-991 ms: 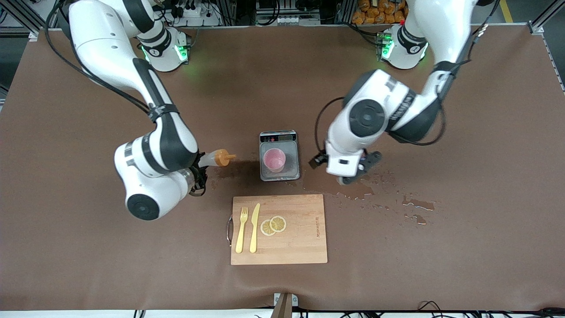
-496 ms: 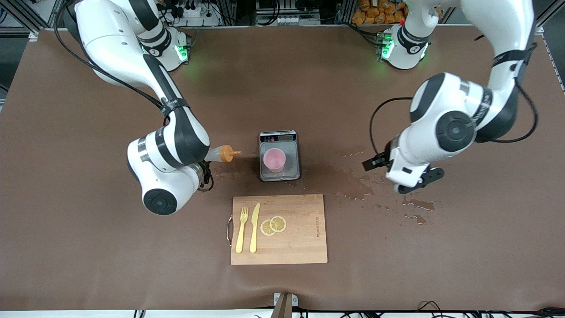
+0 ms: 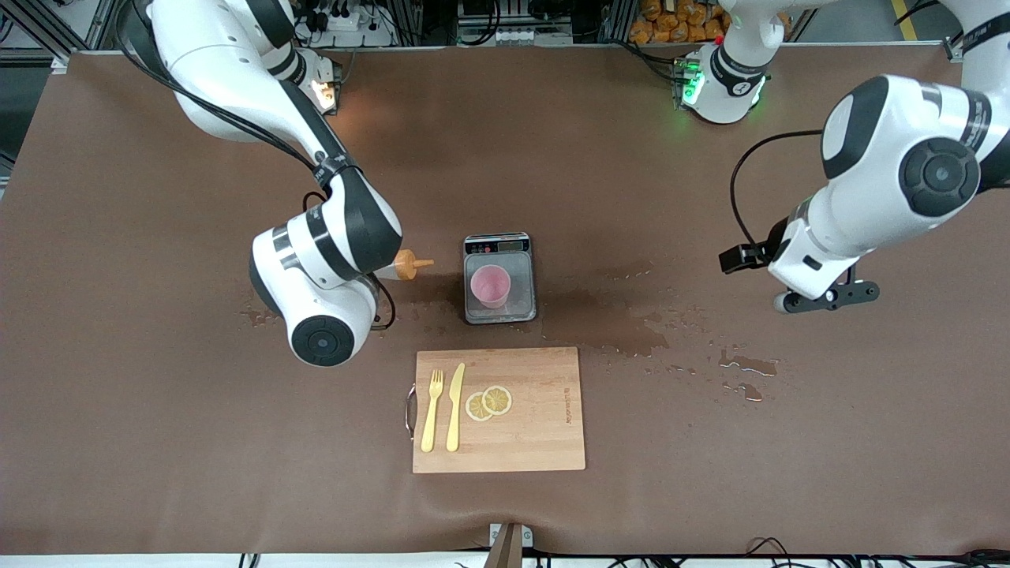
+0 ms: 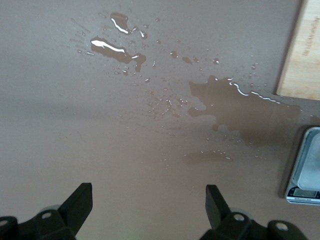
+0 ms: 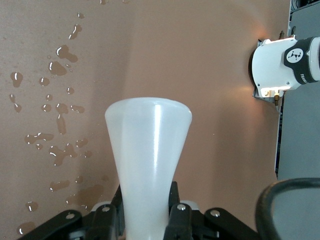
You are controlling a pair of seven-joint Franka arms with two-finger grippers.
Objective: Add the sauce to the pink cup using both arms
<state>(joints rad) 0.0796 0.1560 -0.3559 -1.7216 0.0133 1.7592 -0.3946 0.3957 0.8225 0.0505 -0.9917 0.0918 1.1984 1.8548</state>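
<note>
- Front view: right gripper (image 3: 377, 285) clamped on the sauce bottle (image 3: 404, 266), lying sideways, nozzle toward the pink cup (image 3: 490, 285) on the scale (image 3: 499, 278).
- Left gripper (image 3: 826, 297) — fingers apart, empty — moves away above wet table (image 3: 158, 442).
- Step: carrying; next, nozzle over cup, squeeze.
- One bottle, one cup.

Pink cup (image 3: 490, 285), orange-capped, prob. whitish sauce (image 3: 404, 266)
</note>
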